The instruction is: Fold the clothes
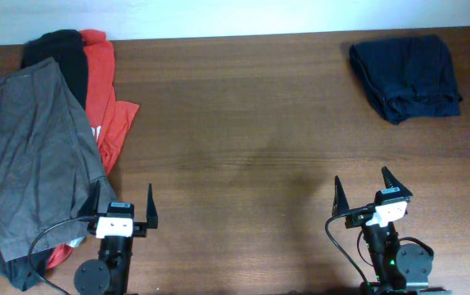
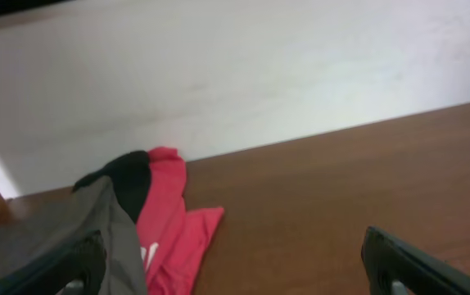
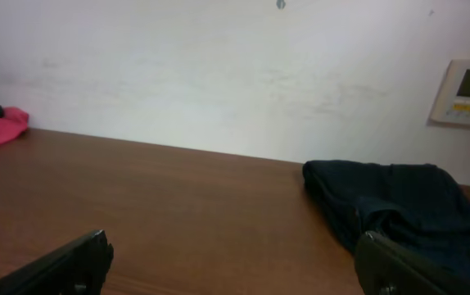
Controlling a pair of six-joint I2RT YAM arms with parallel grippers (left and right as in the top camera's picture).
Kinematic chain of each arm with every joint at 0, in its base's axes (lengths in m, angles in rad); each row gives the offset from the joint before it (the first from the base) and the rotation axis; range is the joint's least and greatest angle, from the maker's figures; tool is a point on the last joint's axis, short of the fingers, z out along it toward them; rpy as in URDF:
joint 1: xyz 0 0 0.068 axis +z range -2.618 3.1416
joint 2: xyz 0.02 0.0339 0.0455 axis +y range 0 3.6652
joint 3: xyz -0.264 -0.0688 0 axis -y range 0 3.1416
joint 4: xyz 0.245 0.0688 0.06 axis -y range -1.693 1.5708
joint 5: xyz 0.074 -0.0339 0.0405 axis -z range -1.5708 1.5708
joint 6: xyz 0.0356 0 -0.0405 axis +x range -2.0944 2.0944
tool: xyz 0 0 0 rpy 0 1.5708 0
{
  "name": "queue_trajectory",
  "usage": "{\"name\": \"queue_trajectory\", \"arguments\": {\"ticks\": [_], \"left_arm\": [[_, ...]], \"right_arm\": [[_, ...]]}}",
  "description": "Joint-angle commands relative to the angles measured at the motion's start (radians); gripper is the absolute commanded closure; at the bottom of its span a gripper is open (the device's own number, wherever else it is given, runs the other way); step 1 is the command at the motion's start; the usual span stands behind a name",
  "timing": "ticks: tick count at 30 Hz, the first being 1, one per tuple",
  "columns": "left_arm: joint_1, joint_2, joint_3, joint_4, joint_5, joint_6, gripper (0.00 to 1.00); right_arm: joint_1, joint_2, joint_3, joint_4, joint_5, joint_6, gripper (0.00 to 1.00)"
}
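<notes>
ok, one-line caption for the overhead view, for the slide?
Unfolded grey-olive shorts over red shirt and black garment, navy garment far right; left gripper and right gripper open, empty.

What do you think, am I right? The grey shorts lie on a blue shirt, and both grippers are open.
Not quite. The overhead view shows the shorts lying on a red shirt, not a blue one. The left gripper and right gripper are indeed open.

L end effector [image 1: 123,203] open, empty; R end effector [image 1: 361,184] open, empty.
</notes>
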Motion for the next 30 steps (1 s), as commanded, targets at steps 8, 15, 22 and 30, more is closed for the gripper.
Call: {"name": "queue_trajectory", "arguments": {"ticks": [8, 15, 22, 30], "left_arm": [[0.005, 0.313, 0.375, -0.129, 0.022, -0.002, 0.01], [0.005, 0.722, 0.745, -0.341, 0.04, -0.002, 0.01], [0.005, 1.106, 1.05, -0.547, 0.16, -0.002, 0.01], [0.005, 1.361, 1.084, -0.549, 0.15, -0.002, 0.01]], "right_arm": [[0.006, 0.209, 0.381, -0.166, -0.041, 0.014, 0.01], [0.006, 0.583, 0.739, -0.394, -0.129, 0.013, 0.01], [0.006, 0.927, 1.047, -0.672, -0.194, 0.014, 0.01], [0.006, 1.172, 1.117, -0.703, -0.378, 0.014, 0.01]]}}
